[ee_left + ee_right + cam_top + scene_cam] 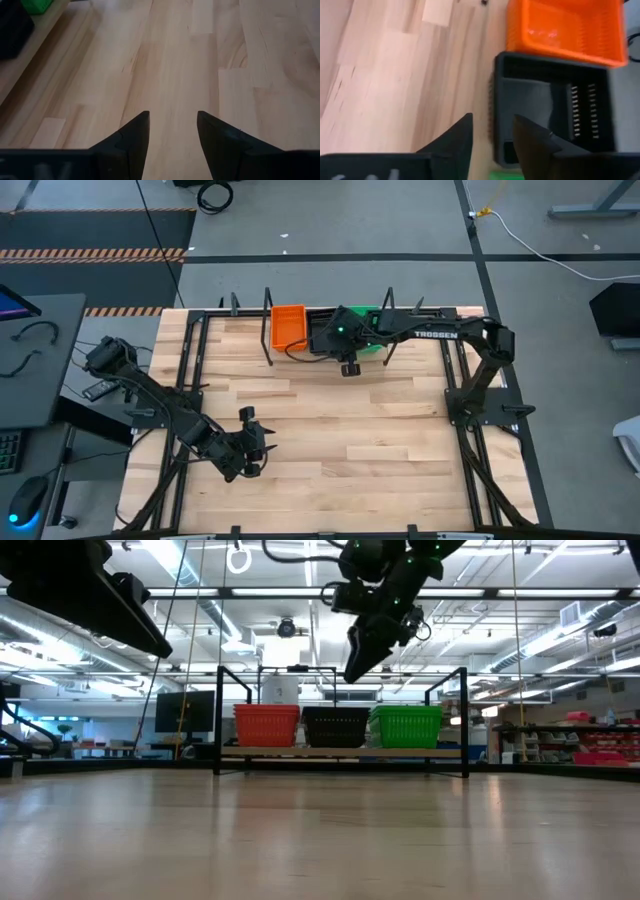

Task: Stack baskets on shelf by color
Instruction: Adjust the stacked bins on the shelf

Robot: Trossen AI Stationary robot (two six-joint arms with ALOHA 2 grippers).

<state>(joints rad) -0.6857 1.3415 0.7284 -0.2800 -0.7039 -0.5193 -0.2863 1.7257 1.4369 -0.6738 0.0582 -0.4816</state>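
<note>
The shelf [340, 753] stands at the table's far edge, a light board in a black wire frame. On the board sit an orange basket stack [266, 726], a black one [335, 727] and a green one [406, 726], side by side. In the high view the orange basket [288, 326] and the green one [372, 332] show; my right arm covers part of the black. My right gripper [348, 366] hangs open in the air above the black basket's near wall [495, 115], well clear of it [365, 655]. My left gripper [255, 442] is open over bare table near the middle-left [172, 130].
The shelf's upright black rods [220, 720] rise at its ends. Bare wooden tabletop [380, 450] lies between the shelf and the near edge. In the left wrist view the black basket [12, 30] and the green basket [35, 5] show far off.
</note>
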